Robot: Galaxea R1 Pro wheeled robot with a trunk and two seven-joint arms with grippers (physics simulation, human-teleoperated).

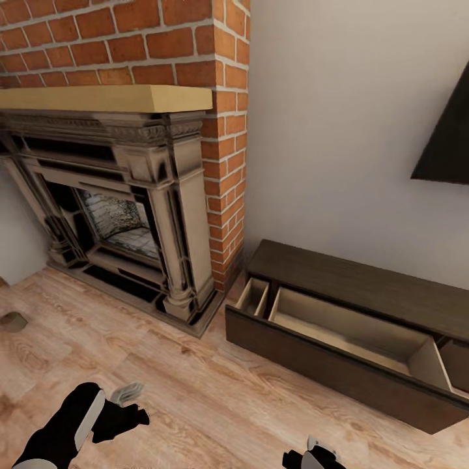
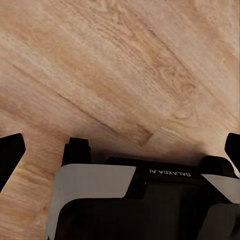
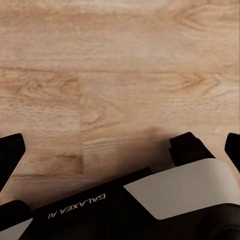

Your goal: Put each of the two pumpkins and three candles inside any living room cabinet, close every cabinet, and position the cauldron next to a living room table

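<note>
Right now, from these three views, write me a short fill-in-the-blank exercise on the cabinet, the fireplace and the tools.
1. The cabinet drawer is pulled ____.
2. The brick column stands between the cabinet and the ____.
3. Both the left tool and the right tool hang over bare wooden ____, holding nothing.
4. The open drawer's compartments hold ____.

Missing words: open; fireplace; floor; nothing

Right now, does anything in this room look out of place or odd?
Yes. The cabinet by the brick fireplace has a long drawer pulled wide open, its pale compartments bare. A small grey-beige object, perhaps a candle, lies on the wooden floor at the far left.
</note>
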